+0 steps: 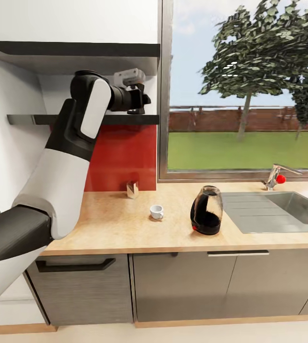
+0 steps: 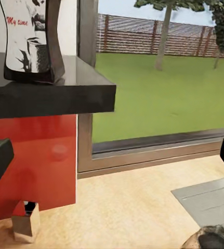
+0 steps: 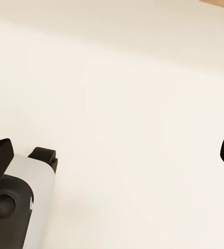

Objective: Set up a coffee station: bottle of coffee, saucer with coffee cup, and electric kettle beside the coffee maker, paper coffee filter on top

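A home kitchen — a wooden countertop [image 1: 115,228] runs over grey cabinets [image 1: 192,286], with a steel sink [image 1: 292,207] and faucet [image 1: 273,177] set into it. A kettle [image 1: 206,210] and cup [image 1: 156,212] stand on the counter, dark shelves [image 1: 77,50] hang above a red backsplash [image 1: 123,157], and a window [image 1: 244,85] looks out on a lawn — fenced, with trees.

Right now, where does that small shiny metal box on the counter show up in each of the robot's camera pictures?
Head view: the small metal box stands at the back of the wooden countertop, against the red backsplash, left of the white cup.
Left wrist view: the same box sits low in the picture, below the dark shelf.
Right wrist view: not in it.
Shared landmark: the red backsplash.
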Robot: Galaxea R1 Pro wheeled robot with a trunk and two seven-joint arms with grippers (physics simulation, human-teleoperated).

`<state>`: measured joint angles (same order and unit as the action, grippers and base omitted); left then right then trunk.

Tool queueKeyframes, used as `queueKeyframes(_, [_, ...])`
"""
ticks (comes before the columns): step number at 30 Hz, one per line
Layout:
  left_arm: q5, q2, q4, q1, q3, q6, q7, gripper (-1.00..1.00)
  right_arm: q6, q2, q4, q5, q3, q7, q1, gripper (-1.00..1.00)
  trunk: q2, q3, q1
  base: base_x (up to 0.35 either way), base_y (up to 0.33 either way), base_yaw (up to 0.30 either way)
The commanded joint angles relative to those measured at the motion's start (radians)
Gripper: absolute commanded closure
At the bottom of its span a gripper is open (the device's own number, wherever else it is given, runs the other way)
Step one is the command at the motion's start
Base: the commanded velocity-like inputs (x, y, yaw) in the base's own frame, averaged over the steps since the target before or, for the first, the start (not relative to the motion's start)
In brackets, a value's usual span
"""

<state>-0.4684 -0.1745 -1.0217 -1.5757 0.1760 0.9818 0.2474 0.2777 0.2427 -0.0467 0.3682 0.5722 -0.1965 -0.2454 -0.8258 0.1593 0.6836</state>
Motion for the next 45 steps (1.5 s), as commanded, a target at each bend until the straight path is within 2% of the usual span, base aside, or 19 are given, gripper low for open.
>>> queueKeyframes(1, [-0.01, 0.0, 0.0, -0.001, 0.002, 0.002, 0.01, -1.0, 0.006, 0.0, -0.004, 0.011, 0.006, -0.007, -0.002, -1.0, -0.001, 0.002, 0.0, 0.0, 0.0, 0.0])
queueKeyframes(6, [0.0, 0.0, 0.001, -0.001, 0.008, 0.0, 0.011, -1.0, 0.006, 0.0, -0.004, 0.011, 0.006, -0.008, -0.002, -1.0, -0.001, 0.002, 0.0, 0.0, 0.0, 0.0])
queueKeyframes(8, [0.035, 0.0, 0.0, -0.001, 0.011, -0.001, 0.011, -1.0, 0.006, 0.0, -0.004, 0.011, 0.006, -0.008, -0.002, -1.0, -0.001, 0.002, 0.0, 0.0, 0.0, 0.0])
queueKeyframes(9, [0.068, 0.0, 0.001, -0.001, 0.012, -0.002, 0.012, -1.0, 0.006, 0.0, -0.004, 0.011, 0.006, -0.008, -0.002, -1.0, -0.001, 0.002, 0.0, 0.0, 0.0, 0.0])
queueKeyframes(13, [0.109, 0.0, 0.01, -0.001, 0.012, -0.004, 0.012, -1.0, 0.006, 0.0, -0.004, 0.011, 0.006, -0.008, -0.002, -1.0, -0.001, 0.002, 0.0, 0.0, 0.0, 0.0])
queueKeyframes(15, [0.123, 0.0, 0.046, -0.001, 0.013, -0.046, 0.012, -1.0, 0.006, 0.0, -0.004, 0.011, 0.006, -0.007, -0.002, -1.0, -0.001, 0.002, 0.0, 0.0, 0.0, 0.0])
queueKeyframes(16, [0.125, 0.0, 0.054, -0.001, 0.013, -0.071, 0.012, -1.0, 0.006, 0.0, -0.004, 0.011, 0.006, -0.007, -0.002, -1.0, -0.001, 0.002, 0.0, 0.0, 0.0, 0.0])
queueKeyframes(21, [0.129, 0.0, 0.067, -0.001, 0.013, -0.109, 0.012, -1.0, 0.006, 0.0, -0.004, 0.011, 0.006, -0.007, -0.002, -1.0, -0.001, 0.002, 0.0, 0.0, 0.0, 0.0])
queueKeyframes(45, [0.129, 0.0, 0.056, -0.001, 0.014, -0.119, 0.012, -1.0, 0.006, -0.001, -0.004, 0.011, 0.006, -0.008, -0.002, -1.0, -0.001, 0.002, 0.0, 0.085, 0.0, 0.0])
